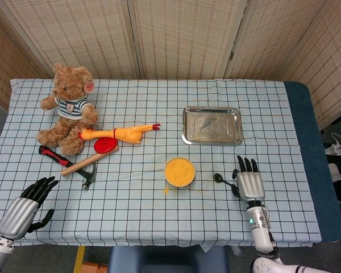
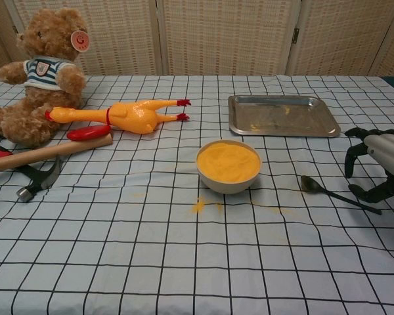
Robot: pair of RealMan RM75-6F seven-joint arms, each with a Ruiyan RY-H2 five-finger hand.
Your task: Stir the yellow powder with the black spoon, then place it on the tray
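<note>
A white bowl [image 1: 179, 172] [image 2: 228, 166] of yellow powder sits mid-table. The black spoon [image 1: 221, 180] [image 2: 322, 189] lies flat on the cloth to its right, bowl end toward the powder. My right hand [image 1: 249, 183] [image 2: 381, 163] hovers over the spoon's handle end, fingers spread and holding nothing. The metal tray [image 1: 211, 126] [image 2: 282, 116] lies beyond the spoon, farther back. My left hand [image 1: 24, 207] hangs off the table's near left corner with fingers apart and empty; it shows in the head view only.
A teddy bear [image 1: 67, 107], a yellow rubber chicken [image 1: 119, 133], a red disc [image 1: 105, 145] and a hammer [image 1: 79, 165] crowd the left half. Spilled yellow powder [image 2: 198, 206] marks the cloth in front of the bowl. Folding screens stand behind the table.
</note>
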